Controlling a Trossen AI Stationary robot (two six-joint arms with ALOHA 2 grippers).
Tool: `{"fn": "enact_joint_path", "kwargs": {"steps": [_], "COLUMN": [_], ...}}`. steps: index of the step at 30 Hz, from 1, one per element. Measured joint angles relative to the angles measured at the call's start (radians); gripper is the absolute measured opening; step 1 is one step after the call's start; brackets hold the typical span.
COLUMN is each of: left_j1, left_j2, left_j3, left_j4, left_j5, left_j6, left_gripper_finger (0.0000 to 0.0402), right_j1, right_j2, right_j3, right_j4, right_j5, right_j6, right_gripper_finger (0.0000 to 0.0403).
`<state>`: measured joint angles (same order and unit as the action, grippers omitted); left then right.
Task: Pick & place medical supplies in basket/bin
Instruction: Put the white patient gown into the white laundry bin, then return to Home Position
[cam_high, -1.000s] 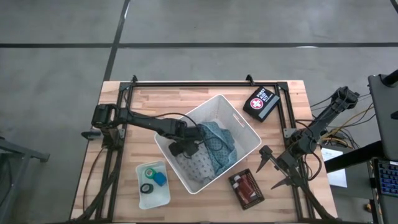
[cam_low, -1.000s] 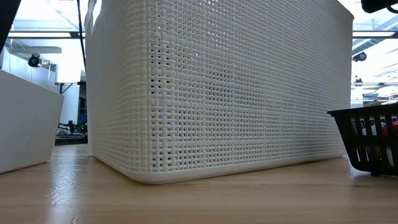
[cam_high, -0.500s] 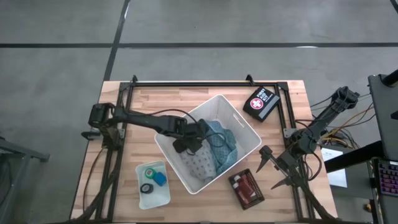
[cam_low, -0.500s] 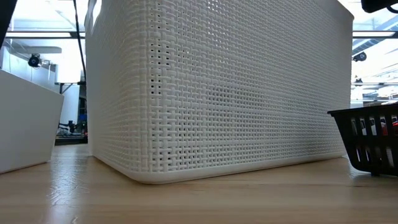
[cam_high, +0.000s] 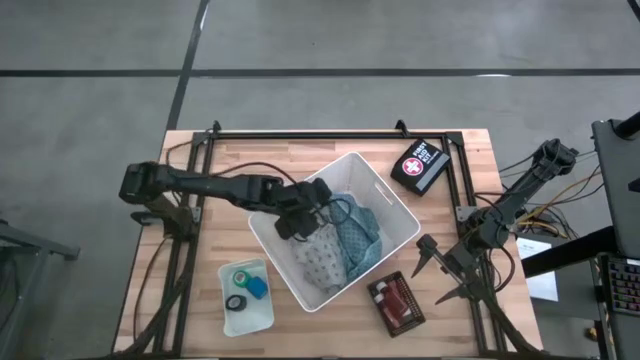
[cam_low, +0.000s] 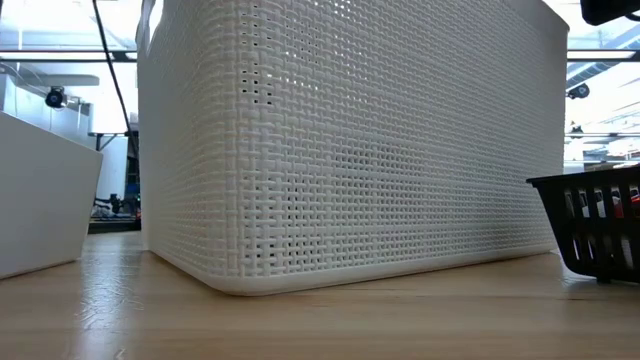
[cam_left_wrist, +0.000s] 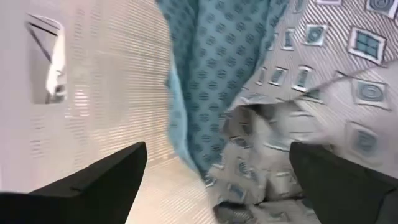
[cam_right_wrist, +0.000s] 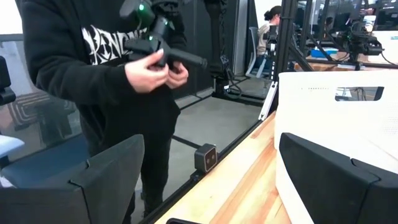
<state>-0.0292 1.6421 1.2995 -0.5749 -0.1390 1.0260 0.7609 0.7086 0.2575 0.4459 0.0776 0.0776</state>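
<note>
Centre of frame: white woven-lattice bin (cam_high: 400, 212) holding a teal dotted cloth (cam_high: 360, 232) and a grey cloth with square motifs (cam_high: 318, 262). Upper right: black case with white-and-red cross (cam_high: 419, 165). Lower left: translucent tray (cam_high: 246, 313). Light wooden table (cam_high: 250, 155).

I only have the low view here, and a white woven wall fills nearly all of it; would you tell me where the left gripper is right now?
Observer: The left gripper is inside the white bin, over the patterned cloths, fingers open.
Operator: Thank you. Is it holding anything?
Observer: No; its wrist view shows only teal cloth and grey patterned cloth between the spread fingers.
Operator: And the right arm?
Observer: The right gripper waits open at the table's right edge, beside the dark basket.
Operator: Anything left outside the bin?
Observer: A small translucent tray near the front left holds a blue item.
</note>
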Motion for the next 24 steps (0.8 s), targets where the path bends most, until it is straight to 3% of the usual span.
{"fn": "enact_joint_path", "kwargs": {"steps": [13,24], "left_j1": [0.002,0.002], "left_j2": [-0.189,-0.335], "left_j3": [-0.001,-0.002], "left_j4": [-0.002,0.002], "left_j5": [-0.007,-0.012], "left_j6": [0.151,0.086], "left_gripper_finger": [0.0398,0.0397], "right_j1": [0.000,0.000], "right_j2": [0.000,0.000], "right_j3": [0.000,0.000], "right_j4": [-0.002,-0.002], "right_j5": [0.000,0.000], "right_j6": [0.000,0.000], "right_gripper_finger": [0.0368,0.0368]}}
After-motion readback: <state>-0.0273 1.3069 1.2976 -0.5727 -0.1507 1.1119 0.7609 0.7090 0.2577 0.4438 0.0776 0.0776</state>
